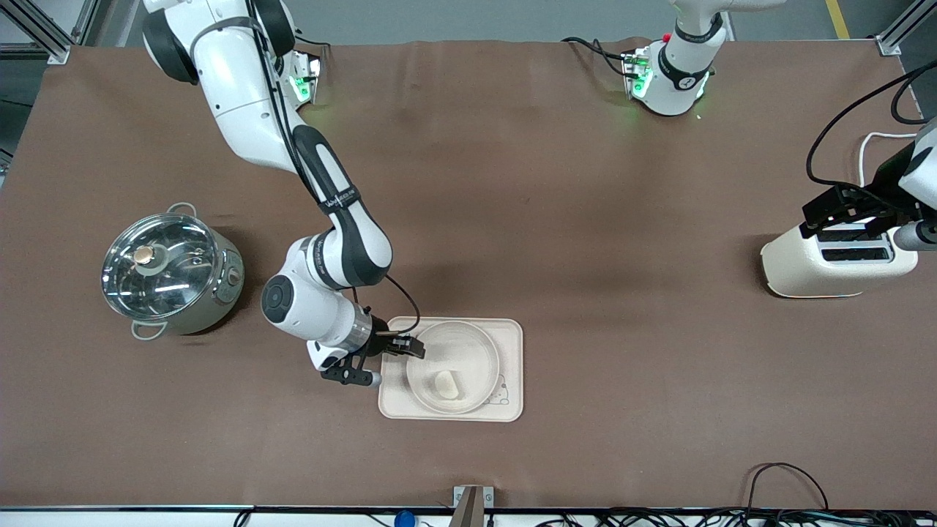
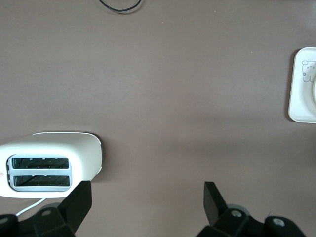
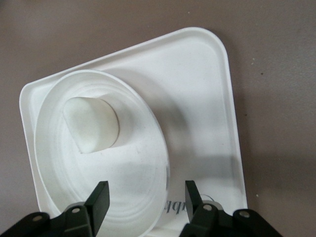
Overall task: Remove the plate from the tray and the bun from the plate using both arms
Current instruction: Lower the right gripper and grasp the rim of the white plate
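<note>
The brown table carries tray, pot, toaster.

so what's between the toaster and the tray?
Nothing: front view shows only bare brown table cover from the toaster to the tray. The left wrist view shows the same empty stretch.

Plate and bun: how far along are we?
Nothing is done yet: the bun lies on the plate, and the plate sits on the tray. In hand: the right gripper straddles the plate's rim, fingers apart. The left gripper waits open beside the toaster. Both removals remain.
</note>
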### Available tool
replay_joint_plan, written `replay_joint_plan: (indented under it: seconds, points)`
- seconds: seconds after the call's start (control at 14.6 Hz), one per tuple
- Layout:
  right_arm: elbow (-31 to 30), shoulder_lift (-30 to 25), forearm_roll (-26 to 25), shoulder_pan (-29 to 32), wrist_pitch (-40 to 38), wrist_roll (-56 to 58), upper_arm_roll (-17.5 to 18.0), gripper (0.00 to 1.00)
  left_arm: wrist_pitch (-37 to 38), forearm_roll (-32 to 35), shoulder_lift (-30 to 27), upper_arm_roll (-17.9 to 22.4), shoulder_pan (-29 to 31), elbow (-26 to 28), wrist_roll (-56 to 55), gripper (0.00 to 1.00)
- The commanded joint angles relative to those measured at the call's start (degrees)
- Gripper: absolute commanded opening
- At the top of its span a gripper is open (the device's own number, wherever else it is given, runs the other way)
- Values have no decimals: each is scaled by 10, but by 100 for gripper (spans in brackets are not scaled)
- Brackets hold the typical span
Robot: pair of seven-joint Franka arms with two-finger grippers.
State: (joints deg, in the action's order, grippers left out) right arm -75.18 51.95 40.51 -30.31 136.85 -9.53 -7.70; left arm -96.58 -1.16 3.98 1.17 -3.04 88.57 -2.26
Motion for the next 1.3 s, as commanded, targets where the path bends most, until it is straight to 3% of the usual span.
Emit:
replay_joint_plan:
  seconds: [0.0, 0.34, 1.03, 1.23]
  points:
    - [34, 25, 11, 10, 1, -2, 9, 62, 10, 5, 3, -1, -2, -9, 2, 100]
    - [42, 40, 11, 11, 11, 0, 9, 51, 10, 5, 3, -1, -2, -9, 2, 100]
    - [46, 47, 11, 11, 11, -2, 9, 7, 10, 4, 3, -1, -1, -9, 2, 100]
    - [45, 44, 11, 12, 10, -1, 9, 3, 10, 4, 3, -1, -1, -9, 2, 100]
